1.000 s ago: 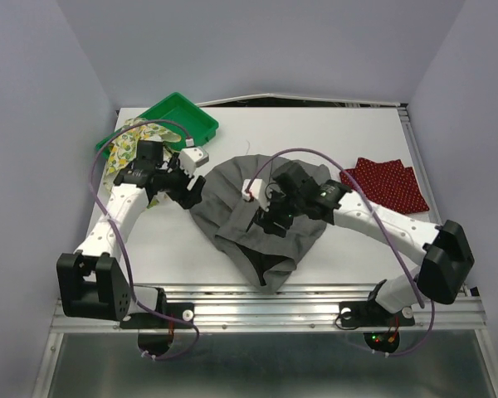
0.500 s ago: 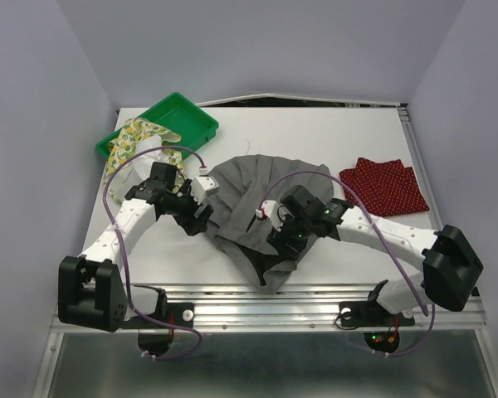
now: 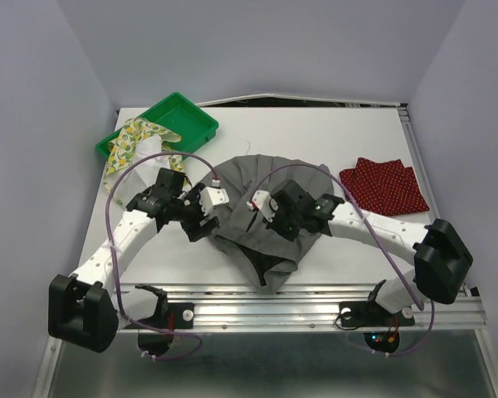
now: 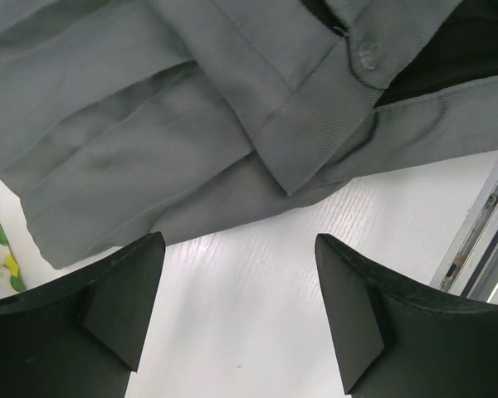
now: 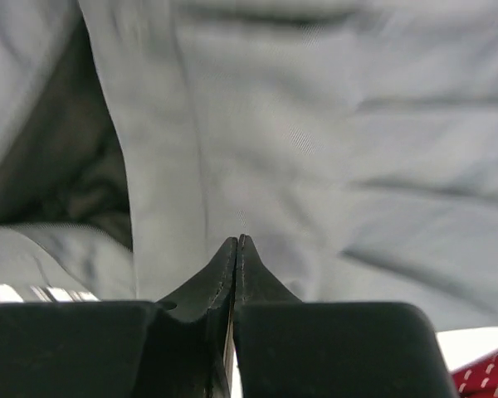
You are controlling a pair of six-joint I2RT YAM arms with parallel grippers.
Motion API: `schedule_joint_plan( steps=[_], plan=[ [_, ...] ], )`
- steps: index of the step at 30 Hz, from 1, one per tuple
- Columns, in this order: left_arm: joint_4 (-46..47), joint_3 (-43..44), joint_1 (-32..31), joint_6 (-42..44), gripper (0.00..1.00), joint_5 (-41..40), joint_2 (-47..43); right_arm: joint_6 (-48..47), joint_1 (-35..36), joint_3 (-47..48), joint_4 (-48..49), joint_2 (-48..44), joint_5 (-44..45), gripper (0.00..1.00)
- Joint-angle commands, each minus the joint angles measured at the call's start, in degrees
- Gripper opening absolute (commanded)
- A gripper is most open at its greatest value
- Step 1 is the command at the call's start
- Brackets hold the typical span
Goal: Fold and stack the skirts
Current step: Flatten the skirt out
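both at grey skirt [image 3: 232, 178]: left gripper [image 4: 238, 265] gapes empty, cloth edge at its 12 o'clock; right gripper [image 5: 236, 240] shut mid-skirt, hold unclear.

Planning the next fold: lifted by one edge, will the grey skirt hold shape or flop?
Probably flop: the grey skirt lies in soft pleats and wrinkles. Likely light, since its layers look thin. It may slide easily on the smooth white table.

Readable text: none
No lettering, label, brand, number or sign can be made out in any of the three views.
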Motion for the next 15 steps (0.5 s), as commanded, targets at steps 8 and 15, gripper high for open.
schedule_joint_plan(
  steps=[8, 15],
  plan=[
    [-2.7, -5.1, -10.4, 13.2, 0.87, -3.3, -11.2, -3.5, -6.5, 9.0, -8.2, -4.0, -11.1, 0.55],
    [5.0, -14.6, -29.0, 15.7, 0.85, -10.5, -20.0, -2.7, -6.5, 0.6, -8.9, -5.5, -15.9, 0.61]
  ],
)
